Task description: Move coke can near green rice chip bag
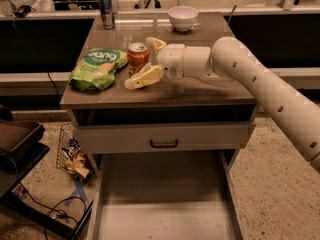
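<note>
Camera view: the coke can [138,59] stands upright on the tabletop [202,91], just right of the green rice chip bag [97,68], which lies flat with white lettering too unclear to read. The tool [138,63] sits open around the can, one finger behind it and one in front. At the far edge stand a slim blue-and-silver can [105,10] and a white bowl [182,18]

Dim warm light falls on a brown desk [200,91] with a shut drawer [163,136] under its front edge, the gripper [139,62] over its middle, speckled floor [280,184] around, a wire basket [64,136] below its front left corner and a long counter [260,9] behind its far edge.
</note>
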You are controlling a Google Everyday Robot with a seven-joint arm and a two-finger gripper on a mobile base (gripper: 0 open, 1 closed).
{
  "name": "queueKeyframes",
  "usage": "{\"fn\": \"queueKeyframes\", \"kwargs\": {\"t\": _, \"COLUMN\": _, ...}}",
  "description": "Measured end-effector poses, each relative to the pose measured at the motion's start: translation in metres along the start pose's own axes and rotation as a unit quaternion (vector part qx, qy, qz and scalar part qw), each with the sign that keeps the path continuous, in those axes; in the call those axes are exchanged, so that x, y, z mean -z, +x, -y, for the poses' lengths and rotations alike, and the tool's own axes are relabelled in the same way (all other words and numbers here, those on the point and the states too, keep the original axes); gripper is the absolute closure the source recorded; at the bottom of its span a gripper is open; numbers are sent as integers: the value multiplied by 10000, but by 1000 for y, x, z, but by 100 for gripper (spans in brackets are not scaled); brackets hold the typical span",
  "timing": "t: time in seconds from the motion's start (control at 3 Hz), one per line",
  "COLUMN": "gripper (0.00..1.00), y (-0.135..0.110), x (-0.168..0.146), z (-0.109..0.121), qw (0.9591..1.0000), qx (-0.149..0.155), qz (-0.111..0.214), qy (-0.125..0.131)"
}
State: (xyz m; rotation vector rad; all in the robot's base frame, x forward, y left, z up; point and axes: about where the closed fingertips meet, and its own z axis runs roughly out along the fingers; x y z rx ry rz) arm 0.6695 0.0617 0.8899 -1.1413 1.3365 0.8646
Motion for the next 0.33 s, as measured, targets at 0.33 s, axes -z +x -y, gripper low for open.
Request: {"fn": "queueKeyframes", "kwargs": {"t": 0.33, "gripper": 0, "y": 0, "x": 0, "z": 0, "qw": 10000, "qx": 0, "qz": 0, "qy": -1}}
